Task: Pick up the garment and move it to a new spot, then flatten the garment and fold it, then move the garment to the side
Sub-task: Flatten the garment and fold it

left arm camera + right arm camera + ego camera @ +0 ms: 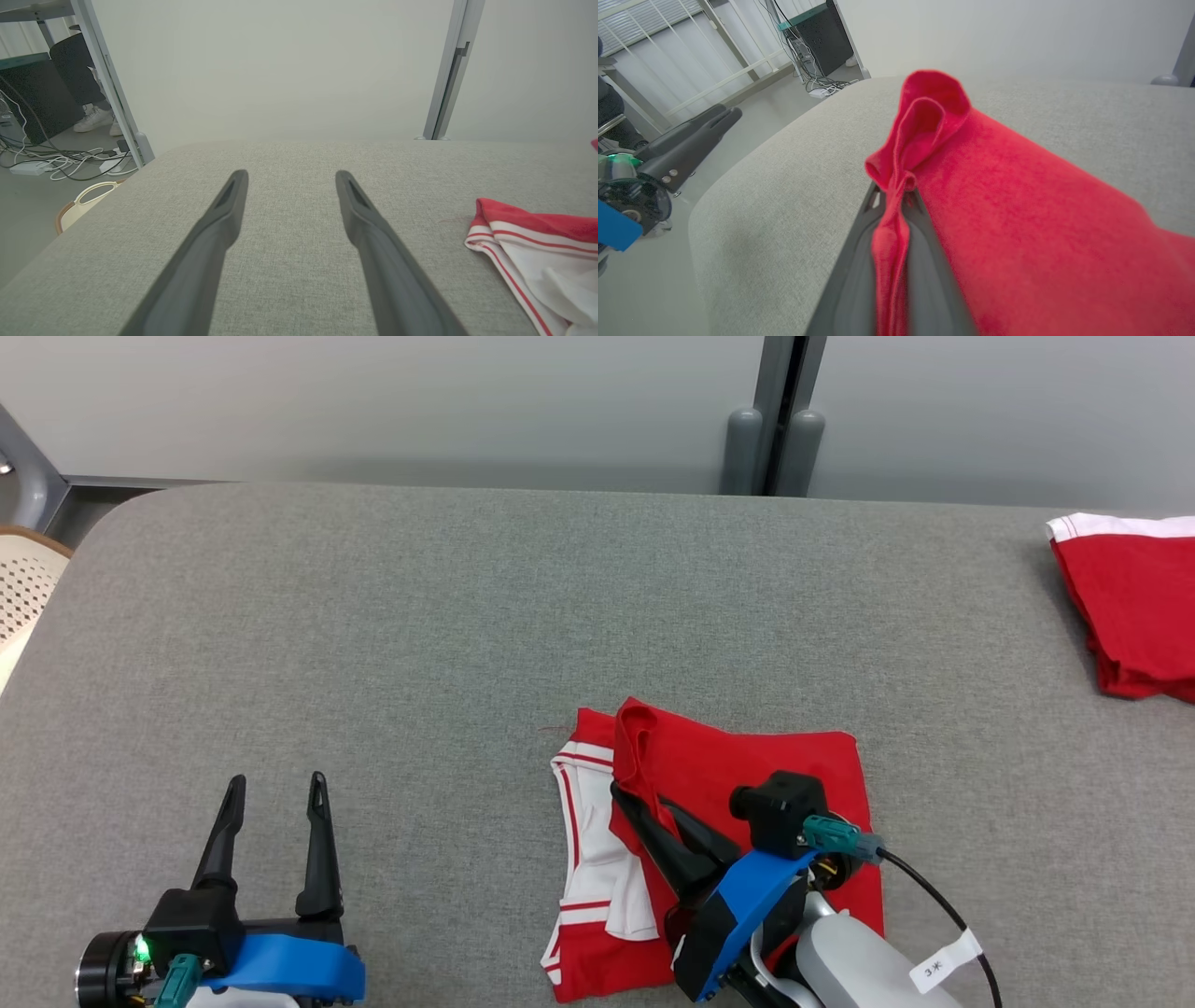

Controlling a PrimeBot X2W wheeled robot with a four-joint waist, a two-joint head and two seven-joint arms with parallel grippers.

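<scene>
Red cloth with white striped panels, the garment (pixel 747 775) lies partly folded on the grey fabric-covered table (pixel 467 616), near the table's near edge and somewhat right of centre. Its red layer is turned over the white-trimmed part, which shows along the left side. The right gripper (pixel 640 797) reaches across the garment from the near right, its two dark fingers pressed together on a bunched edge of the red layer at the garment's left. In the right wrist view that pinched fold rises between the fingers and curls into a small loop just beyond their tips.

The left gripper (pixel 277 780) sits at the near left, well apart from the garment, its fingers spread wide with nothing between them and pointing toward the far side of the table. A second red garment with a white band (pixel 1134 607) lies folded at the far right edge. A cream perforated chair (pixel 23 579) stands beyond the table's left edge.
</scene>
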